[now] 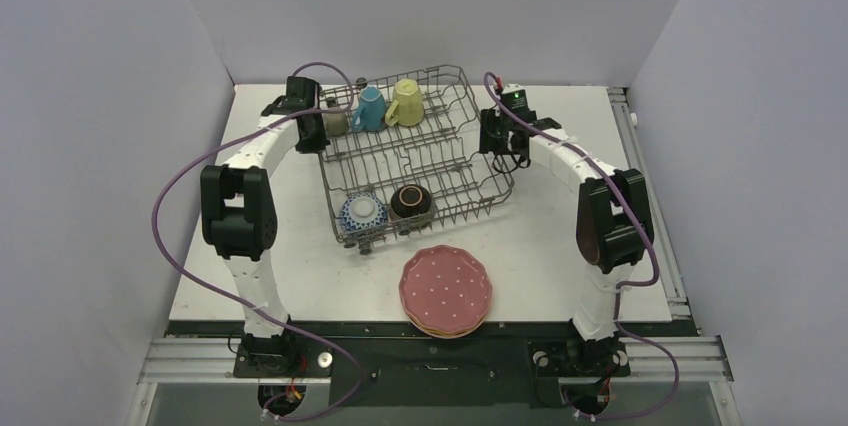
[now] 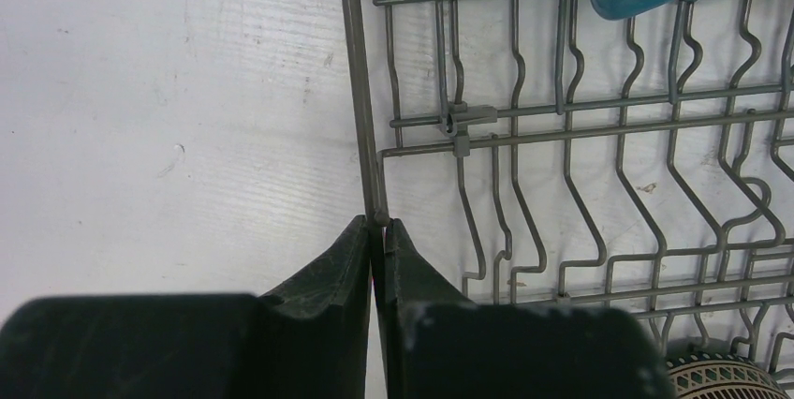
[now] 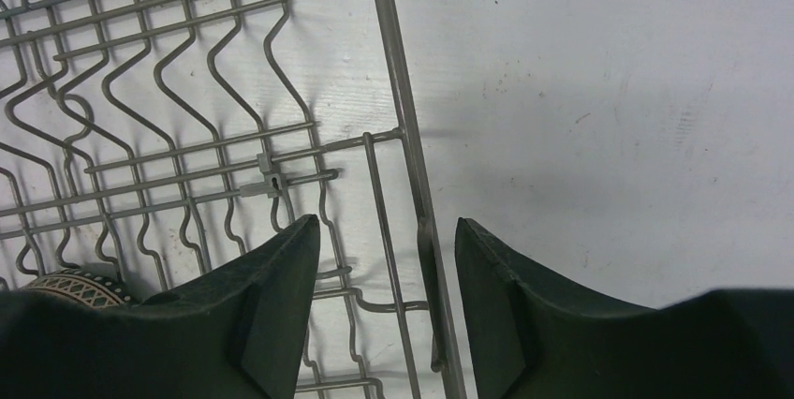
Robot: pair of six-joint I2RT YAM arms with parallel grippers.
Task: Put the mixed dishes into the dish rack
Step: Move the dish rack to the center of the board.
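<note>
Five dishes sit in the dish rack: blue mug, yellow mug, grey-olive mug at its far end, blue-white bowl and dark brown bowl nearer. A pink plate tops a stack on the table in front. The left gripper clamps the rack's left rim; the right gripper straddles the right rim, jaws apart

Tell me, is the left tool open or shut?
Shut. The left tool is clamped on the rim wire of the dish rack.
</note>
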